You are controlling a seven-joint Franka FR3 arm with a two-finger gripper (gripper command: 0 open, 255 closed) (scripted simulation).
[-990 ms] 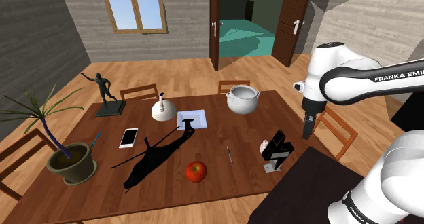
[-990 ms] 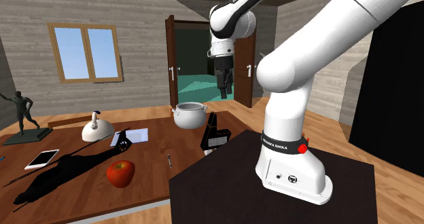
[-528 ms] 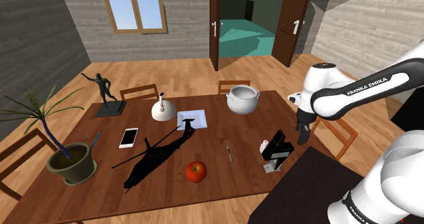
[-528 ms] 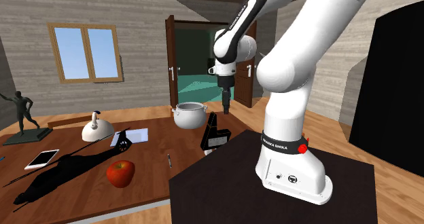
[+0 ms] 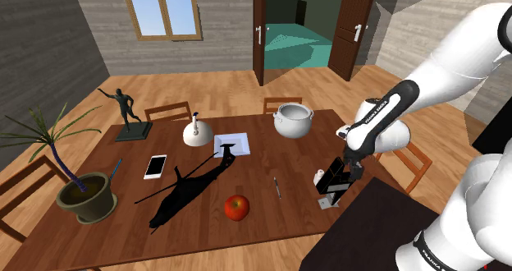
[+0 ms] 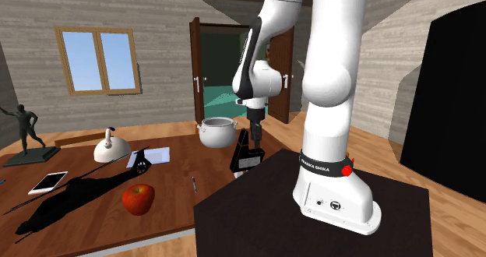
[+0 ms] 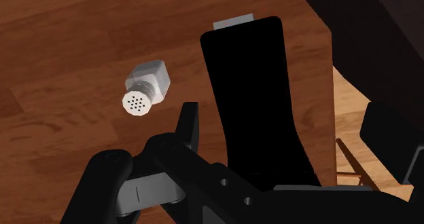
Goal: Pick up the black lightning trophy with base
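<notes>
Trophy first: the black lightning trophy (image 5: pixel 336 177) stands upright on its pale base (image 7: pixel 233 20) at the edge of the wooden table (image 5: pixel 262 167), hard by the dark stand (image 5: pixel 369 228). You should judge it a stiff, flat slab with smooth faces, likely slick and light, and narrow enough in its footing to topple if nudged sideways. Take it across the thin black blade, low toward the base, so it cannot swing in your grip. Your gripper (image 7: pixel 285 114) is spread wide, one finger (image 7: pixel 189 124) on each side of the blade, and neither seems to press on it, so nothing is held. A small white salt shaker (image 7: pixel 146 87) stands upright on the wood just beside the trophy, so mind it as you close. Farther off sit a red apple (image 5: pixel 237 206) and a pale open pot (image 5: pixel 294 120). For writing, you can read "FRANKA EMIKA" on the black band (image 6: pixel 322 167) at the foot of the arm
</notes>
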